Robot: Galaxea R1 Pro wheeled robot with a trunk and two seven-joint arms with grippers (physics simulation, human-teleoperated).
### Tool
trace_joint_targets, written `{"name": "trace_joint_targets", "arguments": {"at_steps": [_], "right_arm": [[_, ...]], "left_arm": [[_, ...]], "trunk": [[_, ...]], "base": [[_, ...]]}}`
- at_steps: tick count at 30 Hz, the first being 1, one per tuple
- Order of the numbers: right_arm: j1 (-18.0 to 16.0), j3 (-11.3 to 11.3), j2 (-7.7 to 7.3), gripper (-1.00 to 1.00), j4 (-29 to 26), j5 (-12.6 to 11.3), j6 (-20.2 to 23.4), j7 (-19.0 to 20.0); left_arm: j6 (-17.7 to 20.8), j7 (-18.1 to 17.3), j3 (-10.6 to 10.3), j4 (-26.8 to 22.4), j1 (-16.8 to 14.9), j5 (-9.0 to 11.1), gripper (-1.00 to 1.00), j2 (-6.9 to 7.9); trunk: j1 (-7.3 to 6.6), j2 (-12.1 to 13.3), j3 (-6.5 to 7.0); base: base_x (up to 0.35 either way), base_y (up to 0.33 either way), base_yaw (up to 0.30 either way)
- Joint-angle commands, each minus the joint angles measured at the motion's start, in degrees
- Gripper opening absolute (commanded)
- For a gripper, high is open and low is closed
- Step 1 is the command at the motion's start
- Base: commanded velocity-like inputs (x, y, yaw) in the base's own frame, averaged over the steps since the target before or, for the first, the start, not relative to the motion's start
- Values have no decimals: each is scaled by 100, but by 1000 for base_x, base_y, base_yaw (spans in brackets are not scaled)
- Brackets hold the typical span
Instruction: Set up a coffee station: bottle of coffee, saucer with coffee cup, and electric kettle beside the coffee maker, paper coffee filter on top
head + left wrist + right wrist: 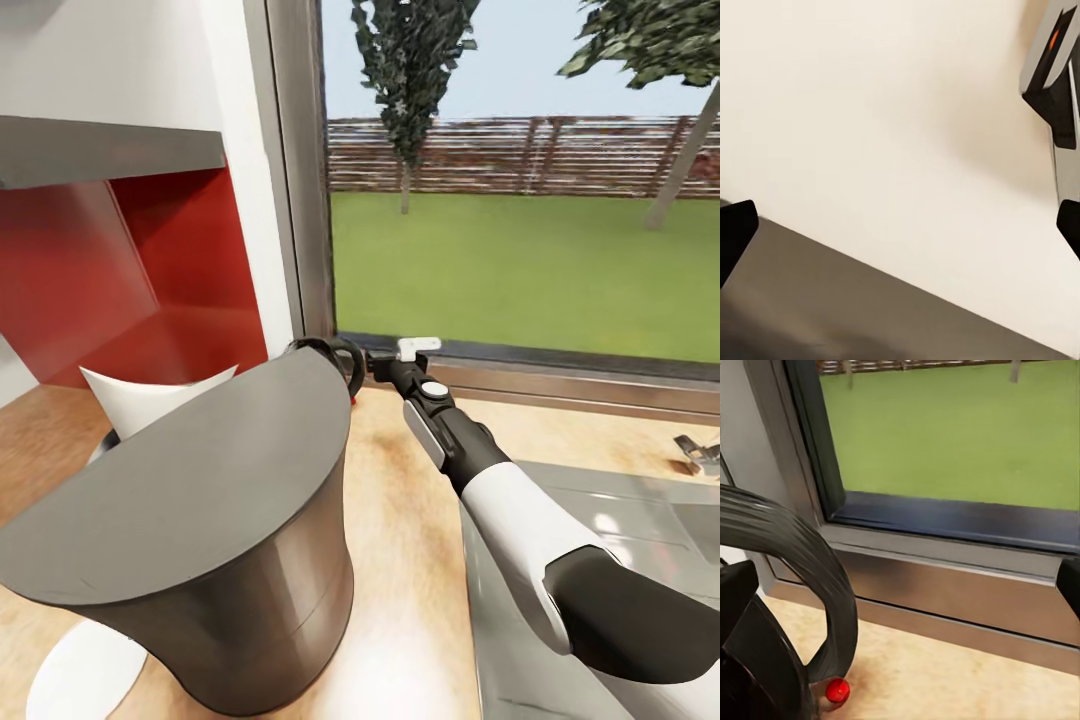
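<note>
One big dark grey metal electric kettle [200,540] sits close under the head camera on the light wood table [400,560], so it hides a lot. The right gripper [372,362] reaches past it to the black loop handle [810,577] by the window frame [945,562], probably so the lift comes from the handle side. Its fingers [735,592] look spread around the handle, I think, not clenched yet. The left gripper [900,225] hangs released over a mostly pale surface.

I count one tall dark-grey metal electric kettle [200,540] at my eleven o'clock, one white folded paper coffee filter [150,395] at eleven too, and two trees beyond the window.
</note>
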Motion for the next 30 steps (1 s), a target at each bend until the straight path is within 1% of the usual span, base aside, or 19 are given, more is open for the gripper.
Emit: {"name": "trace_joint_targets", "arguments": {"at_steps": [1, 4, 6, 9, 12, 13, 16, 20, 21, 24, 25, 26, 28, 30], "right_arm": [[-5, 21, 0, 100, -3, -38, 23, -37], [-5, 19, 0, 100, 25, -32, 17, 18], [-5, 16, 0, 100, 53, -14, 11, 150], [-5, 14, -77, 100, 109, 3, 4, 402], [-5, 12, -223, 100, 160, 5, -2, 536], [-5, 13, -386, 100, 174, 8, -3, 574], [-5, 14, -560, 100, 183, 7, -4, 587], [-5, 14, -717, 100, 186, 4, -4, 618], [-5, 14, -733, 100, 187, 4, -4, 647], [-5, 14, -832, 100, 187, 8, -4, 1029], [-5, 14, -901, 100, 184, 10, -2, 1365], [-5, 14, -937, 100, 180, 10, 0, 1547], [-5, 14, -967, 100, 175, 16, 2, 1708], [-5, 14, -977, 100, 173, 53, 4, 1790]], "left_arm": [[-21, -1, 41, 1, 1, 3, 100, 0], [-21, -1, 41, 1, 1, 3, 100, 0], [-21, -1, 41, 1, 1, 3, 100, -3], [-21, -1, 41, 1, 1, 3, 100, -7], [-21, -1, 41, 1, 1, 3, 100, -10], [-21, -1, 41, 1, 1, 3, 100, -10], [-21, -1, 41, 1, 1, 3, 100, -11], [-21, -1, 41, 1, 1, 3, 100, -8], [-21, -1, 41, 1, 1, 3, 100, -6], [-21, -1, 41, 1, 1, 3, 100, -6], [-21, -1, 41, 1, 1, 3, 100, -6], [-21, -1, 41, 1, 1, 3, 100, -6], [-21, -1, 41, 1, 1, 3, 100, -8], [-21, -1, 41, 1, 1, 3, 100, -8]], "trunk": [[1, -6, -16], [1, -6, -43], [1, -6, -61], [1, -6, -89], [1, -6, -116], [1, -6, -120], [1, -6, -126], [1, -6, -129], [1, -6, -129], [1, -6, -129], [1, -6, -129], [1, -6, -129], [1, -6, -129], [1, -6, -129]], "base": [[0, 0, 0], [0, 0, 0], [0, 0, 0], [0, 0, 0], [0, 0, 0], [0, 0, 0], [0, 0, 0], [0, 0, 0], [0, 0, 0], [0, 0, 0], [0, 0, 0], [0, 0, 0], [0, 0, 0], [0, 0, 0]]}}
